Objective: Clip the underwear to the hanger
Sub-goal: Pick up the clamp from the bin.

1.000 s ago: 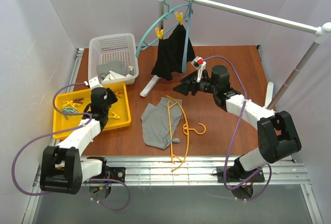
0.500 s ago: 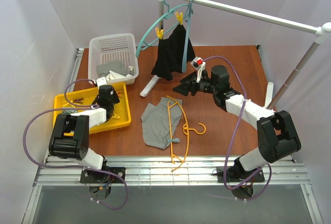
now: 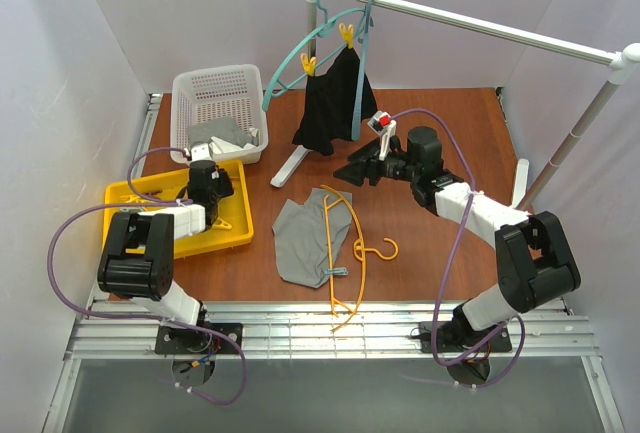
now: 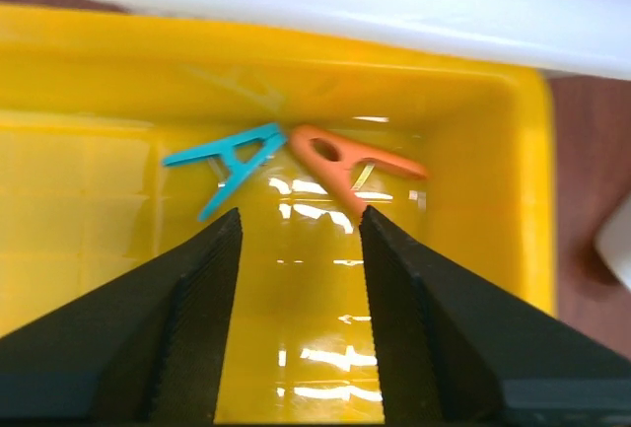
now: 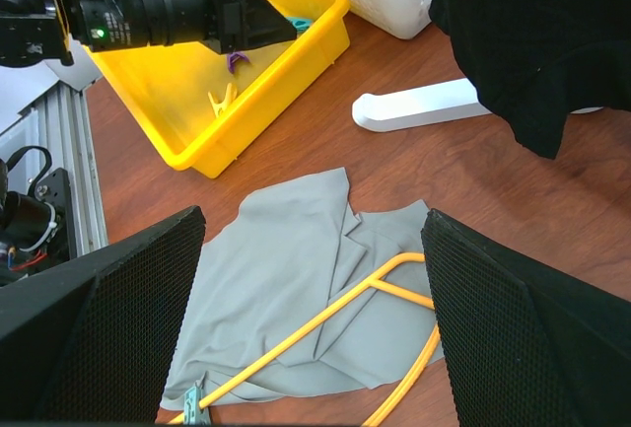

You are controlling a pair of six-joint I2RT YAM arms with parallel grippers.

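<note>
- The underwear (image 3: 298,238) lies rumpled on the worktop (image 3: 410,273), with the yellow hanger (image 3: 347,253) laid across it.
- By the look it is thin, limp, light cloth: pinch an edge beside the hanger's bar.
- The hanger looks stiff but apt to slide.
- The left hand (image 4: 301,215), jaws parted and empty, faces a teal peg (image 4: 229,159) and an orange peg (image 4: 350,159) in the yellow tray (image 4: 99,62).
- The right hand (image 5: 314,220) stands wide and empty, aimed at the underwear.

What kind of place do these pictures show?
Probably a robot test bench set up as a small laundry corner, not a home: plain white walls box in a wooden table, with a clothes rail, a white basket and a yellow tray of pegs.
</note>
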